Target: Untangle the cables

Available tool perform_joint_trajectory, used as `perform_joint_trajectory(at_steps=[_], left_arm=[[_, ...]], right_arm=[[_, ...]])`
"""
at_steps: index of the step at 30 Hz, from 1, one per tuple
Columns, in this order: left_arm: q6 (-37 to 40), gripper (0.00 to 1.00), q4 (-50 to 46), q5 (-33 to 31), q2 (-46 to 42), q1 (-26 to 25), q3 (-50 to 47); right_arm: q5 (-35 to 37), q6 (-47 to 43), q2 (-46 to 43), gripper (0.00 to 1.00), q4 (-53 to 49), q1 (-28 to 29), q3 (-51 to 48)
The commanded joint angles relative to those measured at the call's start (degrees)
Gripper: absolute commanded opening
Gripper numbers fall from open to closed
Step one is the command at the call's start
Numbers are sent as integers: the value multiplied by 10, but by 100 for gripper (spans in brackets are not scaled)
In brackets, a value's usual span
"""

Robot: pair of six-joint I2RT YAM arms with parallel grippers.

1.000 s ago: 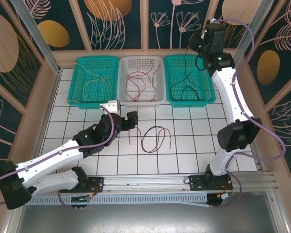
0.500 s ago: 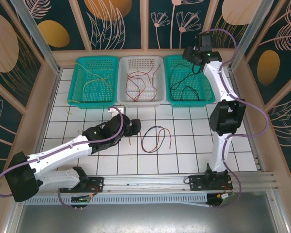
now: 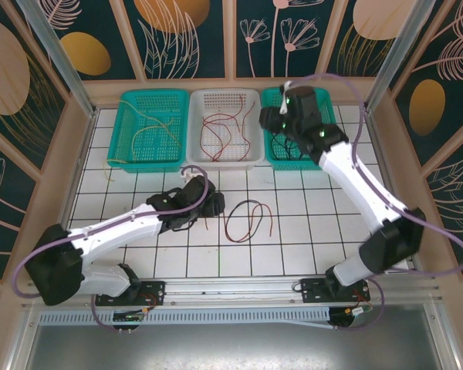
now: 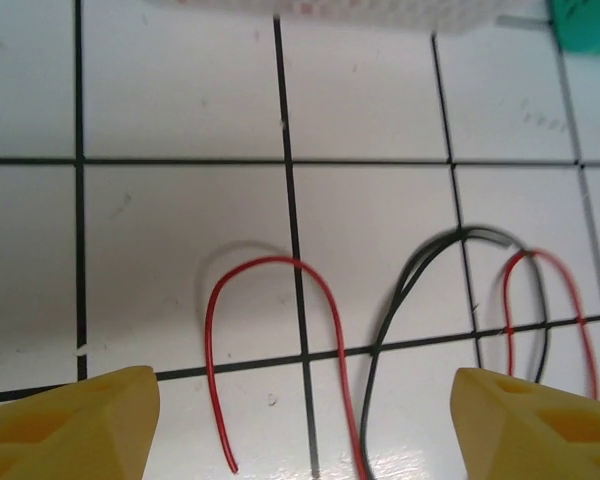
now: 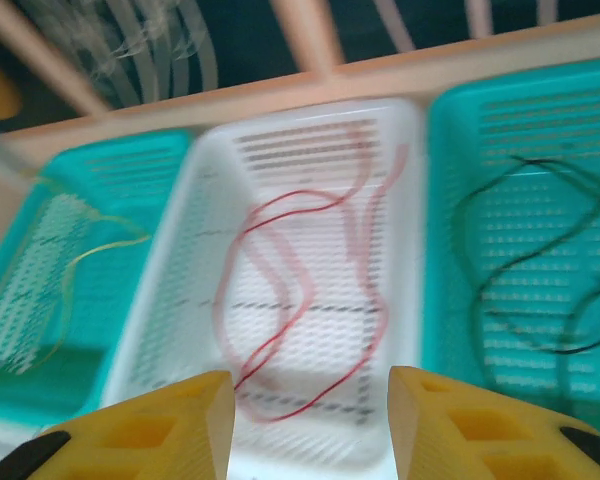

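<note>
Overhead, red cables (image 3: 225,132) in white basket (image 3: 224,163), left end effector (image 4: 305,415) spread, right end effector (image 5: 310,425) spread.

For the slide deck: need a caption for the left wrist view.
Left pincer, open, over a red cable and a black cable on the tiled table.

White basket (image 3: 224,92) sits at the back; left teal basket (image 3: 150,94) just beside it, right teal basket (image 3: 333,156) flanking the other side, tiled table (image 3: 309,231) in front.

Loose cables (image 4: 458,235) lie on table (image 3: 309,231) before baskets (image 3: 224,163).
</note>
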Motion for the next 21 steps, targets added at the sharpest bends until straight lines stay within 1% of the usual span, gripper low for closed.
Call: perform_joint_trajectory(at_steps=[1,4,6,8,9,11,13,16,21], left_arm=[[5,75,-9,21,26,1,13],[-10,75,-25,7,53,5,21],[-24,76,-32,10,66,12,29],[-40,74,-47,-2,65,28,33],[-52,73,-57,-19,52,40,33],[-70,72,-55,-37,8,70,15],[-72,70,-39,-18,-47,117,-11],[-64,70,-27,-3,-107,154,-27],[-45,70,-36,-4,-139,176,-5]], right_arm=[[14,29,-57,44,57,55,-99],[37,69,-91,43,57,103,-170],[45,85,-106,43,56,121,-206],[11,96,-104,45,55,122,-231],[-16,96,-94,45,55,124,-237],[-81,89,-58,45,60,128,-244],[-110,76,-12,44,62,145,-242],[-113,53,64,40,56,180,-219],[-98,45,169,37,45,213,-168]])
